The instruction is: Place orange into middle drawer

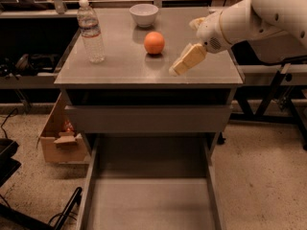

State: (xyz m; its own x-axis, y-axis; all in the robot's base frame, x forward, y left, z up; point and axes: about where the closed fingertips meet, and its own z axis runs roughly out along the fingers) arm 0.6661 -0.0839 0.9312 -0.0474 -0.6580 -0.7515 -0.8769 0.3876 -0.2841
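1. The claw (184,47) hangs over the right part of the counter (120,68), its two tan fingers spread wide and holding nothing.
2. The orange (154,42) sits on the counter at about 9 o'clock from the claw, near but not touching.
3. The step in hand looks like the reach. Next the claw must go left and lower so the fingers straddle the fruit before closing.
4. The middle drawer (151,205) stands pulled open at 6 o'clock, below the counter.

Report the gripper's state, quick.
Gripper: open, holding nothing, over the tabletop just right of the orange, not touching it.
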